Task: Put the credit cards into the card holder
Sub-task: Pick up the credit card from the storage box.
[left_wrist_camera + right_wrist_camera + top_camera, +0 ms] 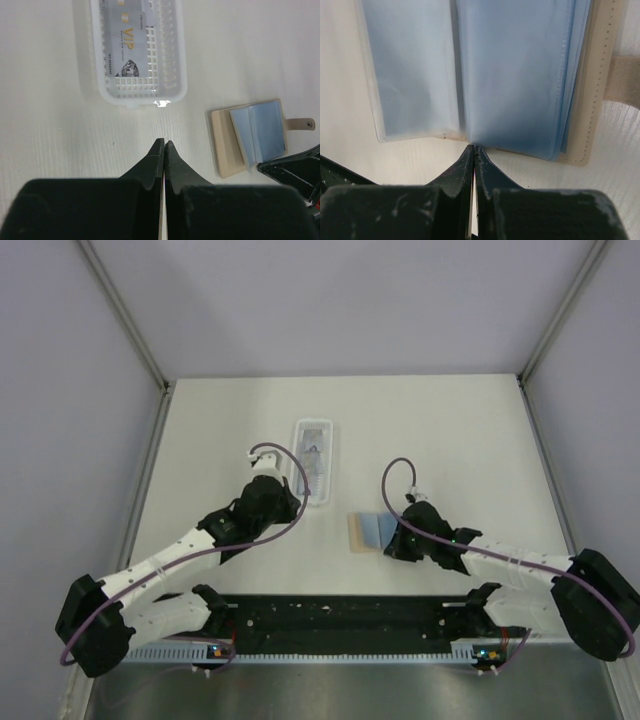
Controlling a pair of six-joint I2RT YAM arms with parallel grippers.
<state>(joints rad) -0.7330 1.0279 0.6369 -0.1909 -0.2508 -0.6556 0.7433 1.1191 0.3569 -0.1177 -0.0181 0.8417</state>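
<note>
Credit cards (127, 45) wait in the white tray (182, 75) up top; card holder (250, 137) lies spread, lower right. Left gripper (164, 144) and right gripper (473, 148) are both pinched closed, holding nothing. Pickup comes first, I reckon: left must spread its fingers and reach in.

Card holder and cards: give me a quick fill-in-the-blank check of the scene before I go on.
The cards lie ____ the white tray. The card holder lies ____, its blue sleeves showing. The left pincer and right pincer are both ____. The pincer at the card holder is the ____ one.
Missing words: inside; open; shut; right.
</note>
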